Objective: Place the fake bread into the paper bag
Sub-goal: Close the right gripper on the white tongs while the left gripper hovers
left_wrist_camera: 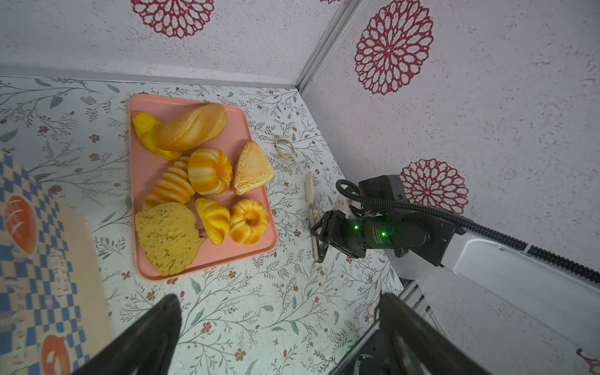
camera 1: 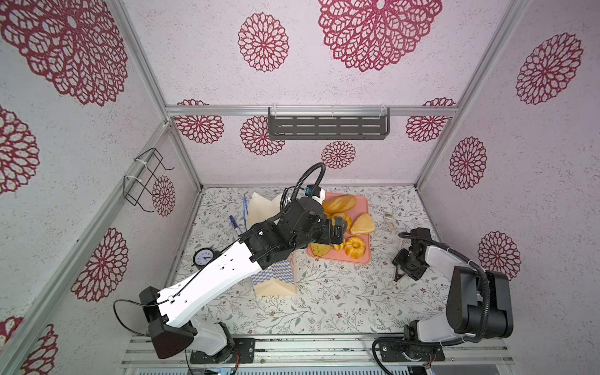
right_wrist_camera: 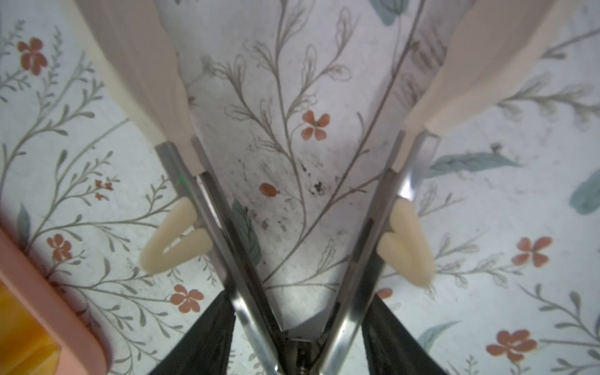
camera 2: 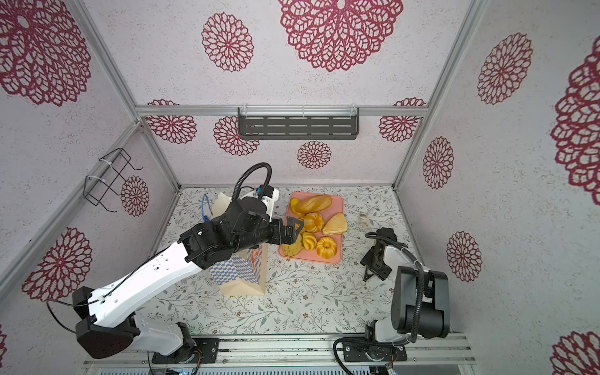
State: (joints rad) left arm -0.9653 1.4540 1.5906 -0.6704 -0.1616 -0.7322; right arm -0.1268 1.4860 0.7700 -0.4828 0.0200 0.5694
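Altogether eight breads (left_wrist_camera: 191, 128), one bag (camera 1: 276, 287).

Left arm (camera 1: 220, 276) outstretched, jaws wide; right arm (camera 1: 436, 259) folded.

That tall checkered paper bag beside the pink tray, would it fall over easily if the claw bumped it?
Probably. The tall cream paper bag with blue-and-white checks stands upright on a narrow base, so a nudge near its top would likely tip it. Its thin folded paper looks light and soft, so it may slide or crumple rather than resist.
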